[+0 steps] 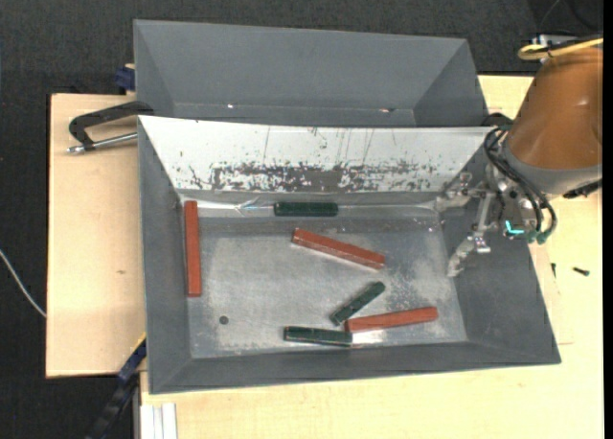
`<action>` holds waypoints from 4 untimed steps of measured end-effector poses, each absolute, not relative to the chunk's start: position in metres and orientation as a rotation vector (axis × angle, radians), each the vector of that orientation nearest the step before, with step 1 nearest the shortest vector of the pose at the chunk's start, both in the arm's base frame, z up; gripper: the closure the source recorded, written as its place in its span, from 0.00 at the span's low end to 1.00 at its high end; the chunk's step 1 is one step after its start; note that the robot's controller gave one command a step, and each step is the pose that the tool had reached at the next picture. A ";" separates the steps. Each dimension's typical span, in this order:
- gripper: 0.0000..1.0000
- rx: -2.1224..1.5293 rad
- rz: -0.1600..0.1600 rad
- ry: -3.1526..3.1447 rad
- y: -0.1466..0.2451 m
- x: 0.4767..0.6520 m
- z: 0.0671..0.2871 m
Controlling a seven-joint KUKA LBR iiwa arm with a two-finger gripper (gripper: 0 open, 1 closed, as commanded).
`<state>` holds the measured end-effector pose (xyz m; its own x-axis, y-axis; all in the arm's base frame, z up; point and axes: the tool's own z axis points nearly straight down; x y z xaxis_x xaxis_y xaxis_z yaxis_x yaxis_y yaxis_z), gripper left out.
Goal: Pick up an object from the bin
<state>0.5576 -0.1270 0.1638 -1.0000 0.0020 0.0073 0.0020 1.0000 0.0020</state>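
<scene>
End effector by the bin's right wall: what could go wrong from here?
The end effector hangs close to the bin's sloping right wall, so descending could scrape it. The nearest red stick and short dark green stick lie crowded together near the front, so a grasp might catch both or slip.

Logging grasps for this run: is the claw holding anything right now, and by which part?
Nothing is held. The claw hangs open over the bin's right wall, apart from the red bar at the floor's front right.

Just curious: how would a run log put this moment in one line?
hand: at bin right wall | nearest: red bar, lower right | rest: two other red bars, three green bars
</scene>
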 end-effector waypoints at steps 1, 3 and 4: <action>0.00 0.000 -0.001 -3.143 -0.126 0.560 0.168; 0.00 0.378 -0.004 -3.113 -0.042 0.506 0.127; 0.00 0.479 -0.005 -3.101 -0.012 0.493 0.100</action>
